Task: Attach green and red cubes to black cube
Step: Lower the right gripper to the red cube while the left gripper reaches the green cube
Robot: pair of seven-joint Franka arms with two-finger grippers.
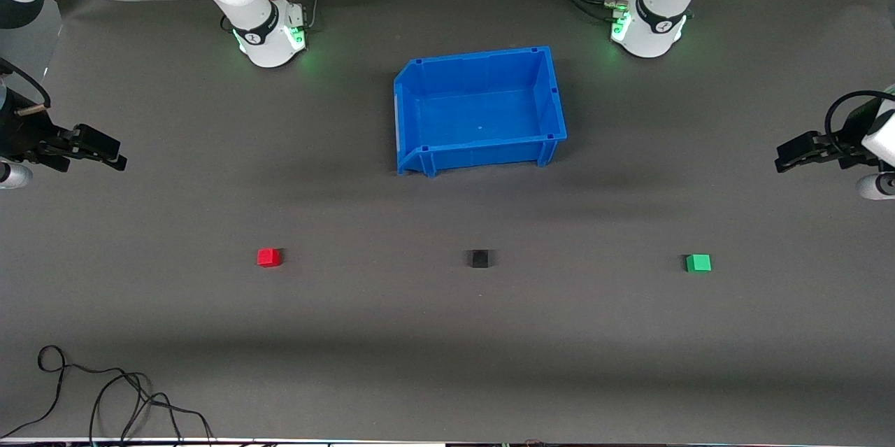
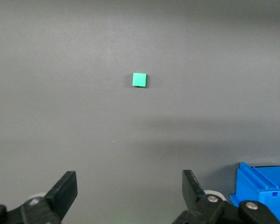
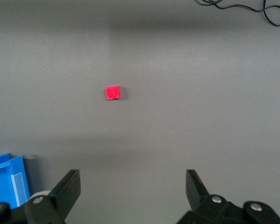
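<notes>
in the front view the red cube (image 1: 268, 257), the black cube (image 1: 478, 259) and the green cube (image 1: 698, 263) lie in one row, well apart, nearer the camera than the blue bin (image 1: 552, 94). the right gripper (image 1: 115, 159) waits at 9 o'clock, the left gripper (image 1: 782, 159) at 3 o'clock.

in the left wrist view the left gripper (image 2: 129, 185) has its fingers wide apart above the mat; the green cube (image 2: 139, 80) lies at 12 o'clock from it.

in the right wrist view the right gripper (image 3: 133, 187) is also spread apart and holds nothing; the red cube (image 3: 113, 92) lies near 12 o'clock.

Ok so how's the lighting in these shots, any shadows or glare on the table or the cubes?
Front view: even light, no glare; soft dark bands on the table, a faint shadow beside the black cube. Left wrist view: green cube sharp, a dim band below it. Right wrist view: red cube crisp, dim bands cross the mat.
</notes>
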